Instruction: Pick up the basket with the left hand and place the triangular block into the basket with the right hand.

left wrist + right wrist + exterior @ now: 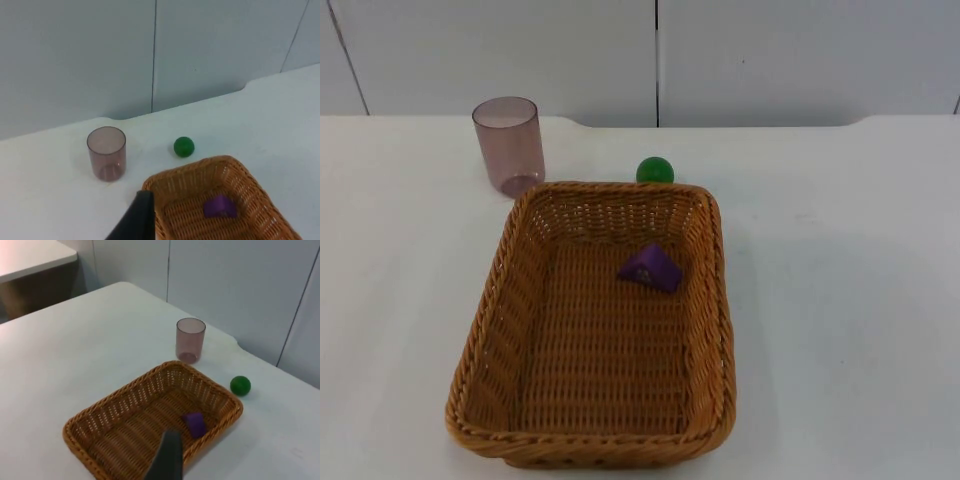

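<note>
Woven basket (520,345) resting flat on the white desk (840,300), long side running away from the top camera. Purple triangular block (651,267) lying inside the basket, on its floor, close to the far right corner and near the right wall. Same block (220,206) seen from the left wrist, down in the basket (185,185), and again from the right wrist (194,424) inside the basket (115,412). Translucent purple cup (508,145) standing upright on the desk just beyond the basket's far left corner, apart from the rim. Small green ball (655,170) sitting on the desk just behind the basket's far rim. Grey wall (770,55) closing off the back of the desk.

Left end effector held above the desk, one black fingertip (137,220) near the basket's corner; whether apart or together, cannot tell. Right end effector raised over the basket's near side, one black fingertip (167,457) showing; open or closed, cannot tell. Nothing gripped by either fingertip in sight.
</note>
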### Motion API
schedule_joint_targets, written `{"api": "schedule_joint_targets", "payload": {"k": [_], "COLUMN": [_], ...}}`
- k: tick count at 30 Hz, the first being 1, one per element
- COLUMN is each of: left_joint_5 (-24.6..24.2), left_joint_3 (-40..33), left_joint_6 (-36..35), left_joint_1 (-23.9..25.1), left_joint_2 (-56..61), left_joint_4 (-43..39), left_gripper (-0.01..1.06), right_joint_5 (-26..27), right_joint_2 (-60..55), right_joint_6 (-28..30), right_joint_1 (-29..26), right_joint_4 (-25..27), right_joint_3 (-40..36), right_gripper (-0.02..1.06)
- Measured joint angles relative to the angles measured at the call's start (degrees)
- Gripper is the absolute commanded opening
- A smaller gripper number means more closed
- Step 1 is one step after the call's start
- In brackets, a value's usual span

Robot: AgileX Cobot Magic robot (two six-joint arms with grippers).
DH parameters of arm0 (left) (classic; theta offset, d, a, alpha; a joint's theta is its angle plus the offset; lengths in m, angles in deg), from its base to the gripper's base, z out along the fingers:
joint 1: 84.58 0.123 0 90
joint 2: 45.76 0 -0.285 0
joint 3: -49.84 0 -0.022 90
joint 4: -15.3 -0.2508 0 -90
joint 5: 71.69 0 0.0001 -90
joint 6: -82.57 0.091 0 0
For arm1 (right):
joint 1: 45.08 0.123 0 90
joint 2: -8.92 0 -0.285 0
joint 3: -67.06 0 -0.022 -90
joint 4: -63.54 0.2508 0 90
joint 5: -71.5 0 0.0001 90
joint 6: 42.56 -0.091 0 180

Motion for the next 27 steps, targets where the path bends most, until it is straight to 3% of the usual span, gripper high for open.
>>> {"api": "schedule_joint_targets", "payload": {"k": [5, 9, 15, 27], "left_joint_5": [-0.9, -2.9, -4.8, -14.2], "left_joint_3": [-7.1, -10.5, -12.1, -14.2], "left_joint_6": [-2.7, -8.8, -13.6, -24.9], "left_joint_1": [0.0, 0.0, 0.0, 0.0], "left_joint_2": [8.5, 16.5, 23.6, 37.8], "left_joint_4": [-2.0, -7.8, -13.9, -28.1], "left_gripper": [1.05, 1.05, 1.05, 1.05], "right_joint_5": [-1.7, -6.5, -11.2, -20.7], "right_joint_2": [6.4, 12.1, 16.9, 25.6], "right_joint_6": [-1.6, -2.9, -5.2, -5.8], "right_joint_1": [0.0, 0.0, 0.0, 0.0], "right_joint_4": [0.0, 0.0, 0.0, -1.5], "right_joint_3": [-3.6, -5.1, -5.3, -5.3], "right_gripper": [0.73, 0.73, 0.73, 0.73]}}
